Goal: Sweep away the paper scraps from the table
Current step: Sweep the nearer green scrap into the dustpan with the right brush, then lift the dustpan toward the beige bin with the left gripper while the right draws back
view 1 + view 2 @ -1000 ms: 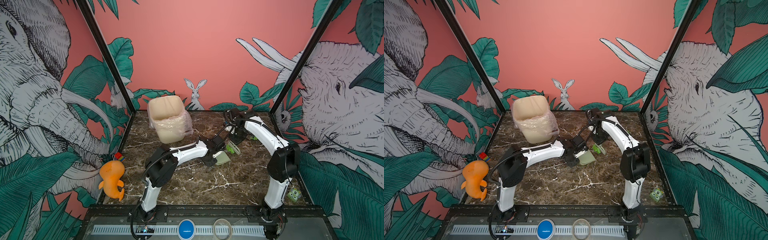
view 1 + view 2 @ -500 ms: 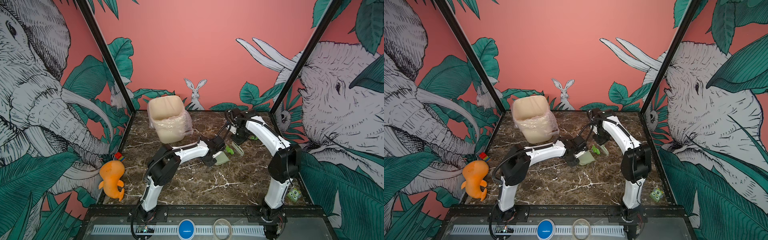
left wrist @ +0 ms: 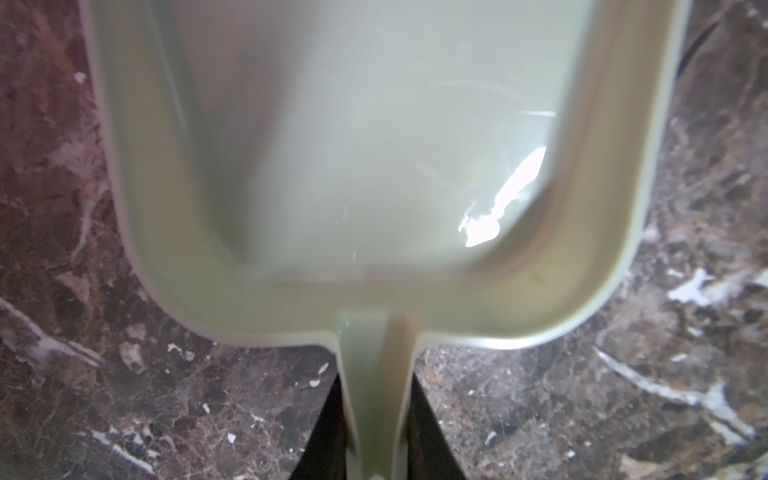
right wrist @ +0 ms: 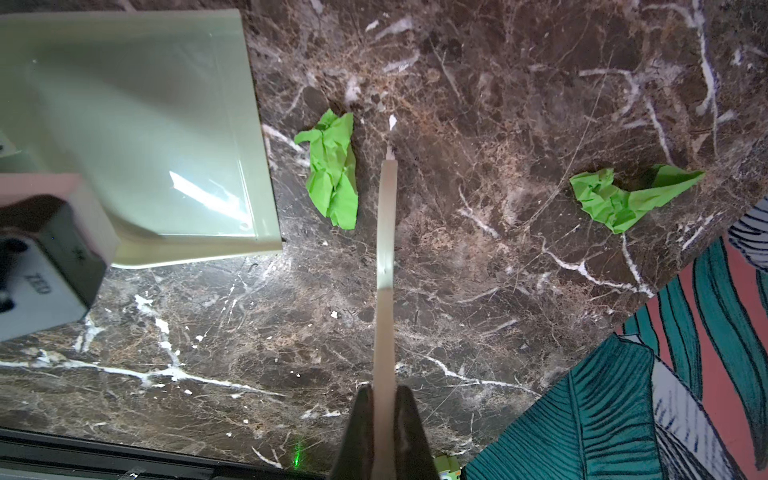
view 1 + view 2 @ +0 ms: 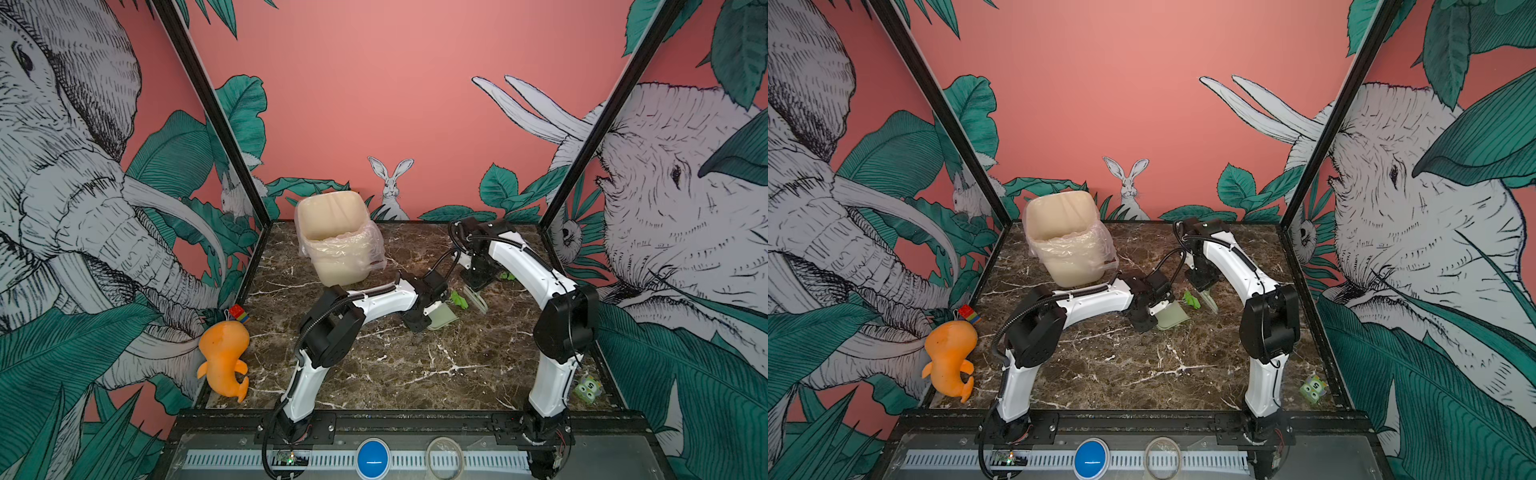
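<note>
Pink walls painted with elephants and leaves close in a dark marble tabletop (image 5: 415, 374) with white veins. The left pincer (image 3: 376, 440) is clamped on the thin handle of a pale green dustpan (image 3: 353, 145). The tray stretches out ahead of its tips and lies low over the tabletop, though I cannot tell whether the front lip touches the stone. The right pincer (image 4: 384, 432) is closed on the handle of a pale brush (image 4: 385, 249), seen edge-on as a narrow strip running straight out from its tips. One crumpled green paper scrap (image 4: 334, 170) lies on the tabletop just beside the brush, between it and the open lip of the dustpan, touching neither. A second green scrap (image 4: 615, 199) lies well off on the other side of the brush, away from the dustpan. Beyond the left pincer, near the back wall, stands a cream bin (image 5: 345, 266) with a clear liner. An orange soft toy (image 5: 224, 357) sits at the tabletop's edge, far from both pincers.
</note>
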### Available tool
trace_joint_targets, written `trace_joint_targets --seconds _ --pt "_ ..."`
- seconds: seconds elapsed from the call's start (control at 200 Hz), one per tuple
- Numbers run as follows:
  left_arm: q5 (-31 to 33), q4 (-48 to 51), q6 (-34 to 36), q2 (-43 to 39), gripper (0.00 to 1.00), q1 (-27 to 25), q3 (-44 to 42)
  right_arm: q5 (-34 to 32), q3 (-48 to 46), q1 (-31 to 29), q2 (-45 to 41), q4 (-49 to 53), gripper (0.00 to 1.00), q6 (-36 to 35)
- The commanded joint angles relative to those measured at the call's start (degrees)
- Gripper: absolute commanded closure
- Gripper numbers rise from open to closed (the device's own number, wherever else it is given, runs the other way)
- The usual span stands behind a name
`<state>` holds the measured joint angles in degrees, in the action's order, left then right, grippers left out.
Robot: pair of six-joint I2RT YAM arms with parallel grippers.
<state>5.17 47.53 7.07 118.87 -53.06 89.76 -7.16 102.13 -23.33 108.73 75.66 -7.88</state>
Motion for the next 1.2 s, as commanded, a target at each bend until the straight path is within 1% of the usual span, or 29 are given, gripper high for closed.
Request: trace_joint_targets --seconds 0.0,0.1,0.305,0.39,0.505,0.68,0.725,0.99,1.04,1.06,1.195 --pt "-0.6 2.1 0.9 0.0 0.89 0.3 1.6 4.9 1.5 -1.3 -0.3 1.4 1.00 0.0" --pt "-0.6 2.3 1.0 0.1 0.89 0.4 1.6 8.5 1.1 -2.3 -1.2 1.1 1.00 0.1" --pt "-0.7 2.5 1.2 0.3 0.89 0.6 1.6 18.7 -0.7 -4.7 -4.8 0.2 1.00 -0.4" --pt "-0.8 2.5 1.2 0.2 0.89 0.7 1.4 20.0 -2.2 -4.9 -6.9 -0.3 1.00 -0.7" --pt "-0.7 2.4 1.2 0.2 0.89 0.7 1.4 18.7 -3.0 -4.9 -9.2 0.2 1.00 -0.8" --pt "-0.6 2.2 1.0 -0.3 0.89 0.7 1.2 11.7 -2.3 -4.2 -10.1 2.2 1.00 -0.6" --pt "-0.5 2.0 0.9 -0.6 0.89 0.7 1.0 11.0 -2.3 -3.6 -10.6 2.1 1.00 -0.4" --pt "-0.2 -1.7 -0.8 -6.4 0.89 1.3 -2.4 11.5 -5.1 1.4 -16.2 -0.2 1.00 1.0" --pt "0.1 -1.7 -1.0 -7.7 0.89 1.3 -2.5 12.0 -6.6 2.4 -16.5 -0.8 1.00 1.1" --pt "0.2 -1.6 -1.1 -8.2 0.89 1.5 -2.5 12.2 -7.3 2.9 -18.6 -1.0 1.00 1.2" --pt "0.3 -0.7 -1.4 -11.7 0.89 1.7 -2.5 14.0 -12.0 5.8 -22.5 -3.1 1.00 1.9"
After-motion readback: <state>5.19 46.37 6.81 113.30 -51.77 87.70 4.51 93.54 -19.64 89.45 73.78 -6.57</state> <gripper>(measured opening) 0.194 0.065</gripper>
